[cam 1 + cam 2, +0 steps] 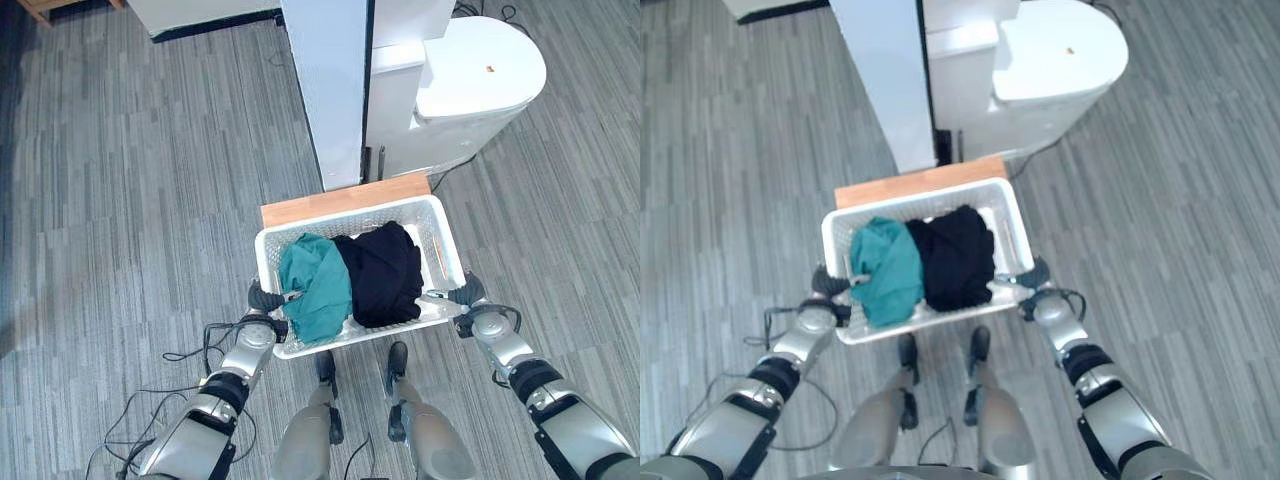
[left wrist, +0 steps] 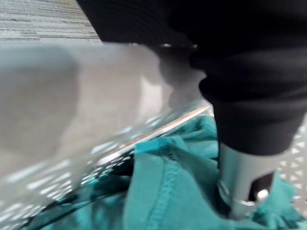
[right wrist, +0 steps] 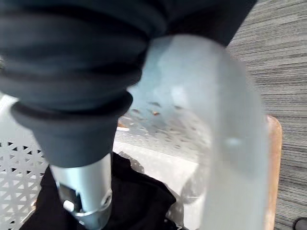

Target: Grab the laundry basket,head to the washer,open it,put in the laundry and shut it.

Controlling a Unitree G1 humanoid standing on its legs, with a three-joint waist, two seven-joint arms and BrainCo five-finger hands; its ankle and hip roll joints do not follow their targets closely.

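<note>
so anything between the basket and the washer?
The laundry basket, with the left hand and right hand open at its ends, sits on a wooden stand right before the white washer. Nothing else visible intervenes.

No legible text (anywhere)

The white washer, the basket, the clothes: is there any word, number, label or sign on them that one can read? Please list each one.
No text can be read.
Washer: one small orange mark on its top, too small to read.
Laundry basket: no print visible.
Teal garment and black garment: no label visible.
</note>
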